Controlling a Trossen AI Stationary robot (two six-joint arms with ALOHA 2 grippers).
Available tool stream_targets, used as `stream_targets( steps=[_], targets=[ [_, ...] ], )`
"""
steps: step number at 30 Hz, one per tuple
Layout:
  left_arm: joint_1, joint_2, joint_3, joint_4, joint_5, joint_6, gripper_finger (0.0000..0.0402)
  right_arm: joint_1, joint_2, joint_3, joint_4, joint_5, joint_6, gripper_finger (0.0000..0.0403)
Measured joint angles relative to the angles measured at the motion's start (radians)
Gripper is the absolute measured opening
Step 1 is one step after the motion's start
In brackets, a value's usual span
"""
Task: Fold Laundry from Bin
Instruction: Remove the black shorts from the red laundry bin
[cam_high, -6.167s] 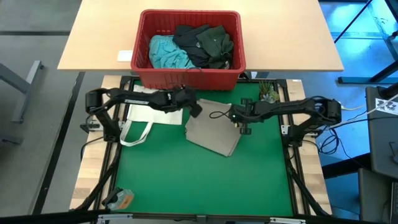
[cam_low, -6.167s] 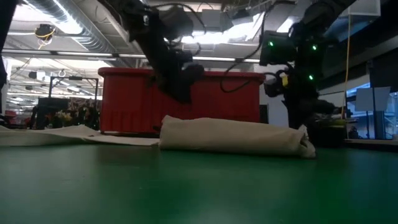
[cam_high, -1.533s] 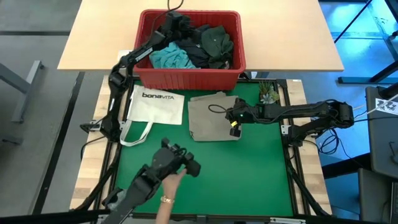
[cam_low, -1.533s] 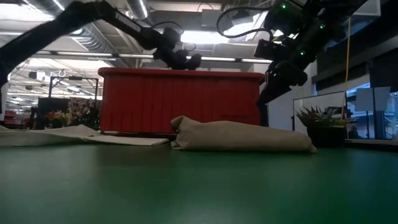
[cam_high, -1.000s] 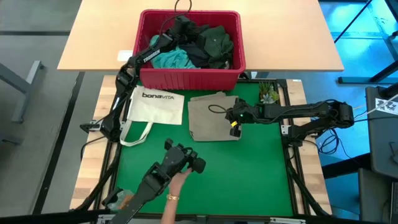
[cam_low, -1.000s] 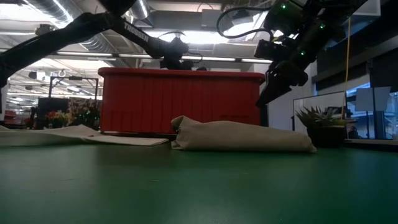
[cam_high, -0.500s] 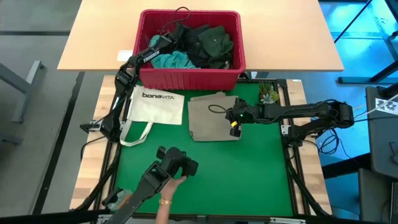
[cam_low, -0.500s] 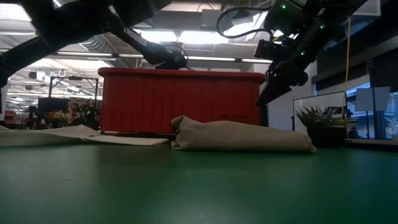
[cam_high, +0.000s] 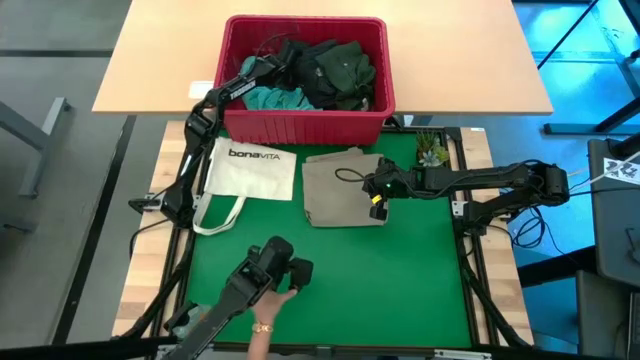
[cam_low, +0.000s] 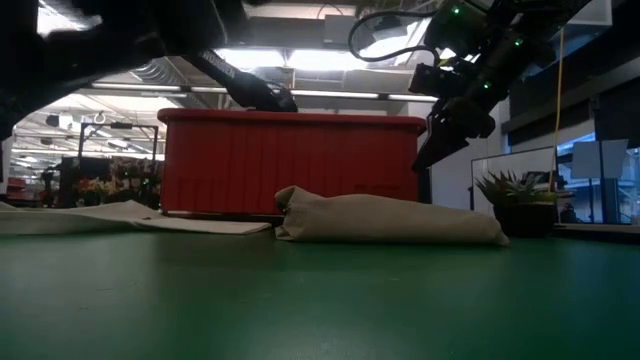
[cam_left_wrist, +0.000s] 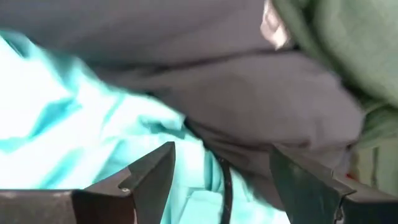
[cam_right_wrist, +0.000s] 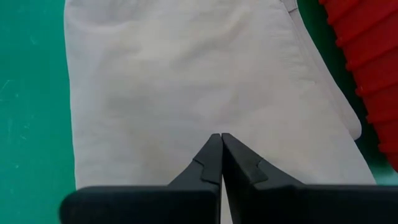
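Bin (cam_high: 306, 128), red and slotted, stands on the tan tabletop at the far edge of the green mat (cam_high: 400, 280) and serves as the reference for all positions. Inside the bin lie three garments: a light turquoise garment (cam_high: 268, 98) on the left, a dark grey garment (cam_high: 305, 72) in the middle, and a dark green garment (cam_high: 347, 66) on the right. Khaki-tan garment (cam_high: 342, 186) lies folded flat on the mat just in front of the bin. White tote bag (cam_high: 248, 168) lies beside it, in front of the bin's left corner.

Left gripper (cam_left_wrist: 221, 177) is down inside the bin, fingers spread wide and holding nothing, poised over the seam where the turquoise cloth meets the dark grey cloth with its drawstring.

Right gripper (cam_right_wrist: 221, 163) hangs over the khaki-tan garment in front of the bin, fingers pressed together and empty.

A person's hand (cam_high: 268, 305) holds a dark device near the mat's front edge, well apart from the bin.
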Motion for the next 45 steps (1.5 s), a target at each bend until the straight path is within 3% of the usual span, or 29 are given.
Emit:
stream_targets(
  steps=[8,19,26,35,39,45],
  targets=[
    [0.000,0.079,0.000,0.018,0.091,0.000,0.0255,0.000,0.000,0.000,0.000,0.000,0.000,0.0007],
    [-0.003,0.092,0.000,0.040,0.053,0.001,0.0242,0.000,0.000,0.000,0.001,0.000,0.000,0.0007],
    [-0.002,0.092,0.000,0.045,0.063,0.001,0.0169,0.000,0.000,0.000,0.001,0.000,0.000,0.0007],
    [0.000,0.092,0.000,0.046,0.100,0.000,0.0018,0.000,0.000,0.000,0.000,0.000,0.000,0.0007],
    [0.006,0.091,0.008,0.050,0.140,-0.007,0.0012,0.000,0.000,0.000,0.000,0.000,0.000,0.0007],
    [0.005,0.089,0.138,0.049,0.178,-0.008,0.0006,0.000,0.000,0.000,0.000,0.000,0.000,0.0007]
  ],
)
